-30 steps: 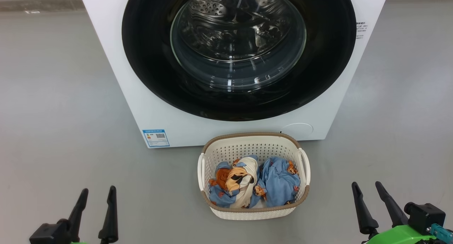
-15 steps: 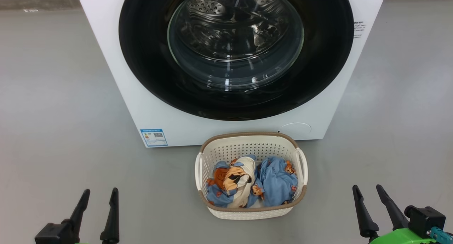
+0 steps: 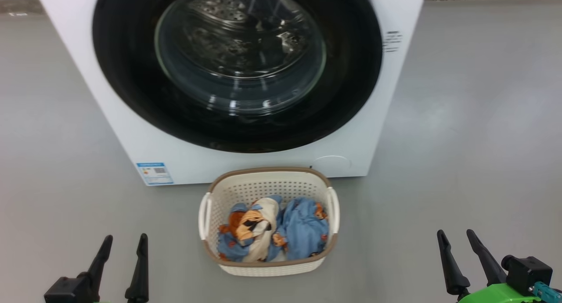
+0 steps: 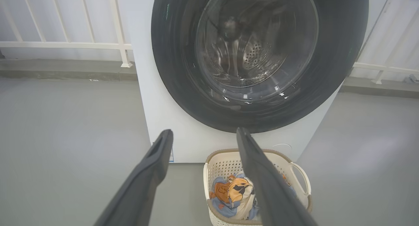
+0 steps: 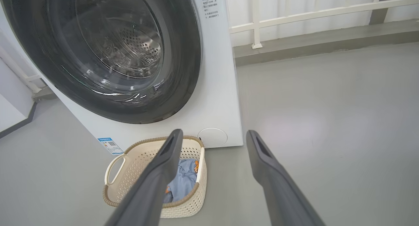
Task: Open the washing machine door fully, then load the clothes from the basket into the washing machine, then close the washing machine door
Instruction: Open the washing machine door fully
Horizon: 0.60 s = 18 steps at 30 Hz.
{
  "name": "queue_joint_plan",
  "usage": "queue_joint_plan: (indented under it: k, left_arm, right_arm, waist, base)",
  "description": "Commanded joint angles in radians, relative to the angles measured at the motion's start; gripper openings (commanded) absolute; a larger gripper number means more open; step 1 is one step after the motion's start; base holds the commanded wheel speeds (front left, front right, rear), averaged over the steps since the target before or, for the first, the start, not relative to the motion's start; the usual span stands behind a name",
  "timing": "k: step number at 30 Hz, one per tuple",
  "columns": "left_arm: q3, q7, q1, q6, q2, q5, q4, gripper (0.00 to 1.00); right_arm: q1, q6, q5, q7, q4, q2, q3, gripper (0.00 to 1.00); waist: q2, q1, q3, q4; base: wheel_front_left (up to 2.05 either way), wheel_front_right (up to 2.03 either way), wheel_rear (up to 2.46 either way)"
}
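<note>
1. Square before the washing machine (image 3: pixel 131 131), head view: the washing machine door (image 3: pixel 237 66) sits flush in the front, shut, with the steel drum visible through the glass. The basket (image 3: pixel 268 170) stands on the floor at the machine's foot, below the door, likely parked there so each lift to the drum is short. The clothes (image 3: pixel 274 228) lie inside it, two bundles touching, one blue, the other mixed cream, orange and blue. The left gripper (image 3: pixel 125 238) and right gripper (image 3: pixel 454 233) hang well back from the machine on either side of the basket, jaws spread, nothing held.
2. Left wrist view: the fingers are wide apart, empty, and aimed at the machine's lower front. The basket is partly behind one finger. I cannot make out a handle on the door's rim.
3. Right wrist view: the fingers are parted and empty, and the machine's round white flap (image 5: pixel 212 137) shows between them. Judgement: opening has not begun. Keeping both arms back would leave the door room to swing.
</note>
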Motion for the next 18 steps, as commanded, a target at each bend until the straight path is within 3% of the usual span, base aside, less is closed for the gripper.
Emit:
queue_joint_plan:
  k: [1, 11, 18]
  left_arm:
    - [0.032, -0.006, -0.025, -0.002, 0.018, 0.004, -0.022, 1.00]
    - [0.022, -0.006, -0.020, -0.002, 0.014, -0.037, -0.032, 1.00]
    - [0.017, -0.006, -0.011, -0.002, 0.026, -0.068, -0.042, 1.00]
  right_arm:
    - [-0.016, 0.002, 0.001, -0.012, -0.022, -0.012, 0.026, 1.00]
    - [-0.014, 0.002, 0.003, -0.012, -0.023, -0.013, 0.026, 1.00]
    - [-0.009, 0.002, 0.020, -0.012, -0.031, -0.011, 0.025, 1.00]
  waist:
    - [-0.0001, 0.0000, -0.002, -0.001]
    - [-0.0001, 0.0000, -0.003, -0.006]
    - [-0.0001, 0.0000, -0.004, -0.008]
  base:
    - [1.23, 1.23, -2.46]
    - [1.19, 1.19, -2.37]
    - [0.69, 0.69, -1.39]
